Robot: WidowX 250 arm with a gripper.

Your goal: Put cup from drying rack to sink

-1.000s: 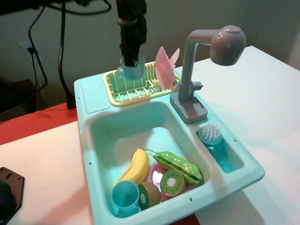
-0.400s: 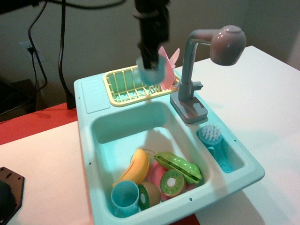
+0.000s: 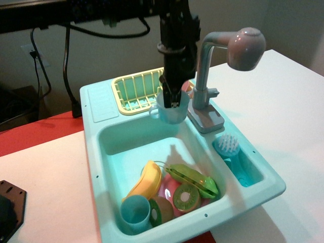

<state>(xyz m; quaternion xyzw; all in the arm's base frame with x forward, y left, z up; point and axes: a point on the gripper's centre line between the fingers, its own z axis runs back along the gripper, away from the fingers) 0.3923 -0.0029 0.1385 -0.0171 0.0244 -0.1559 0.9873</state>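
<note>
The gripper hangs over the back edge of the sink, its fingers closed down onto the rim of the cup, one of them apparently inside the mouth, so the cup hangs upright, clear of the drying rack, just above the far end of the basin and close beside the grey faucet. The main risk, as I judge it, is a swing to the right knocking the cup or the arm against the faucet post, which stands almost touching. A rim pinch on thin plastic may also slip, and a release from this height could let the cup bounce or tip over among the toys below: the banana, the pea pod, the kiwi halves and the deeper blue cup. The held cup itself is small, pale blue and slightly translucent, thin-rimmed, with a little loop handle showing at its left side
</note>
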